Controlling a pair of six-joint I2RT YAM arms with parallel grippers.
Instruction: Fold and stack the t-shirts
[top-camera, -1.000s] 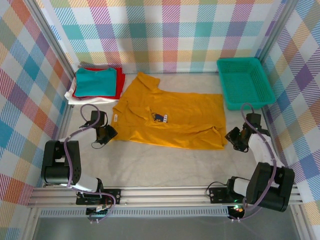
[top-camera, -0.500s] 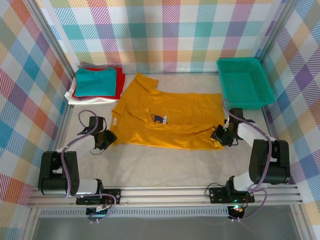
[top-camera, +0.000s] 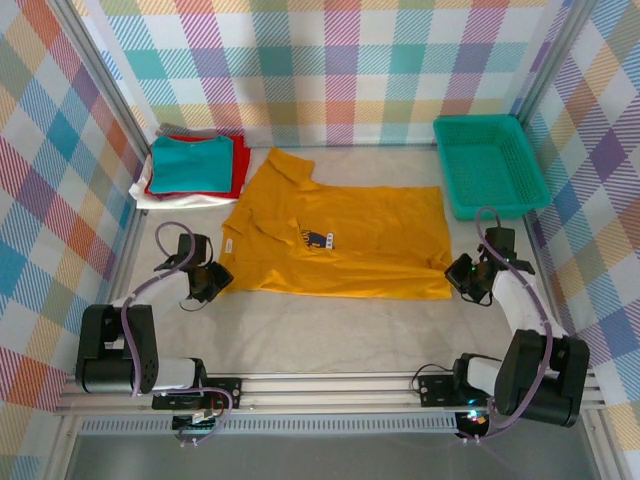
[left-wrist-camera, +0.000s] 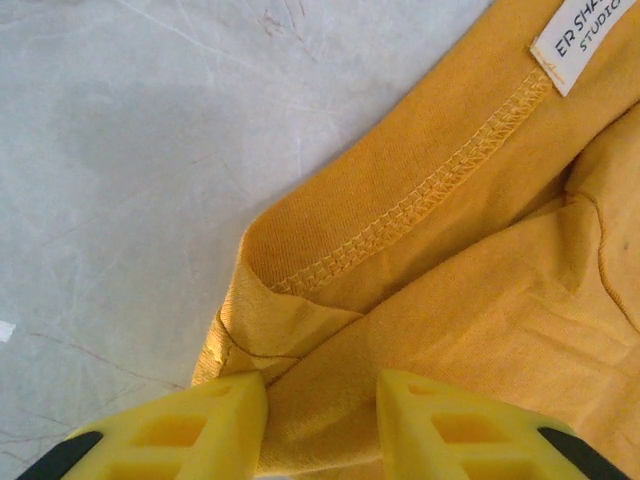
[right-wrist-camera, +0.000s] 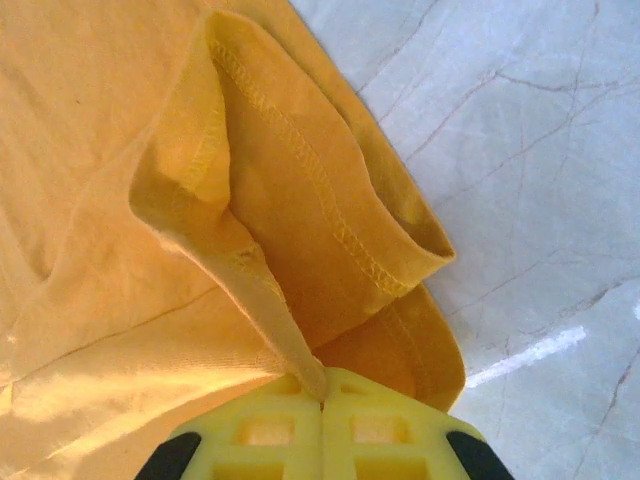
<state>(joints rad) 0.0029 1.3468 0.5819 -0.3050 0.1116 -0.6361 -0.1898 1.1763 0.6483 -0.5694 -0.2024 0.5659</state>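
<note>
- The mustard-yellow tee (top-camera: 340, 240) lies spread flat at table centre, not yet folded.
- The pile of folded tees (top-camera: 195, 168), teal on top, sits at its 10 o'clock; that share looks done.
- The left gripper (top-camera: 205, 280), at the tee's 8 o'clock corner, has fingers spread astride the hem, pinching nothing.
- The right gripper (top-camera: 468, 275), at 4 o'clock, is clenched on a ridge of hem.
- Left, I judge: folding this tee and stacking it.

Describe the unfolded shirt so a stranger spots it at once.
On the pale grey table, between the green plastic mesh basket and the pile of folded teal, red and white tees, lies the mustard-yellow cotton t-shirt. It alone is spread open, with a small dark chest print.
</note>
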